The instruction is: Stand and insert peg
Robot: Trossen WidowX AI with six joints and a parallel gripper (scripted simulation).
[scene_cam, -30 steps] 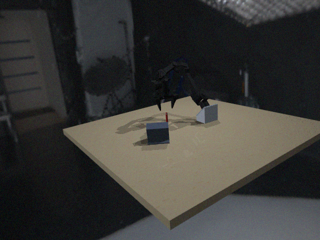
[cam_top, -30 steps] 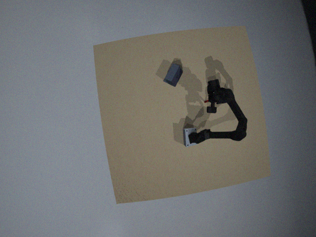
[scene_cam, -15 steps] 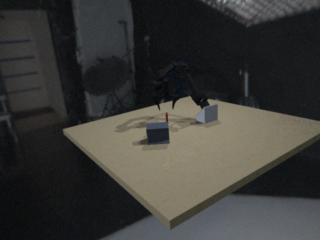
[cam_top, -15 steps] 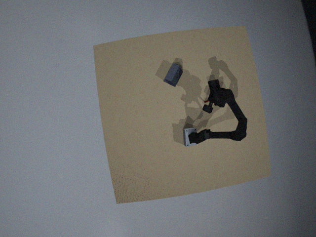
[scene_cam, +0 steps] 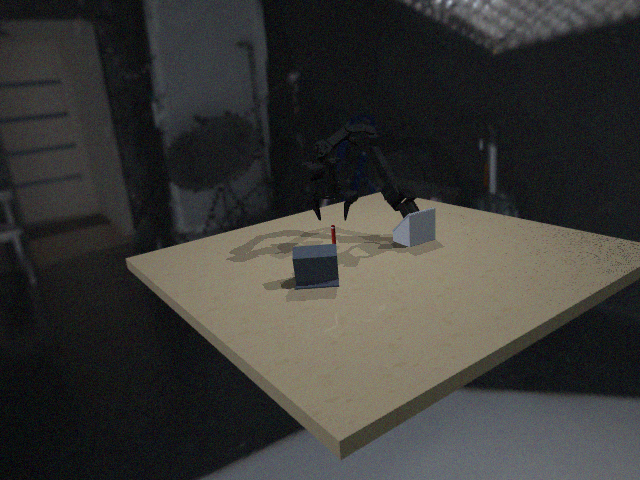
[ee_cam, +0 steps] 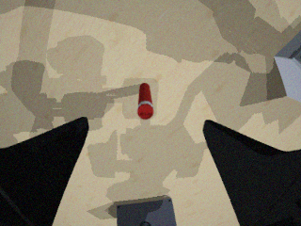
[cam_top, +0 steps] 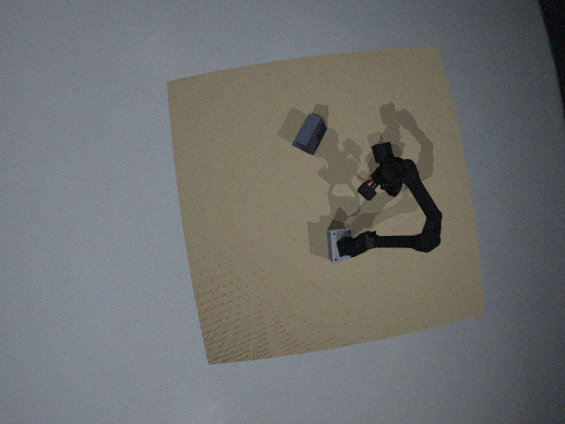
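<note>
The red peg [cam_top: 369, 181] [scene_cam: 333, 235] [ee_cam: 145, 92] stands upright on the table, free of the fingers. Its white band is near the top end in the wrist view. The blue-grey sloped panel [cam_top: 309, 131] [scene_cam: 315, 269] [ee_cam: 146, 213] stands on the table. Its face shows partly at the bottom of the wrist view, with part of a round hole at the frame edge. The exterior view shows its back and hides the peg's foot. My gripper [scene_cam: 332, 219] [ee_cam: 147, 124] is wide open and empty, above the peg. In the wrist view the peg lies sideways-centred between the fingers, slightly beyond the tips.
A light grey wedge-shaped block [cam_top: 334, 246] [scene_cam: 422, 227] [ee_cam: 288, 77] stands at the arm's base. The wooden table top [cam_top: 237, 159] [scene_cam: 392, 330] carries broad arm shadows around the peg. The panel and the block stand on different sides of the peg.
</note>
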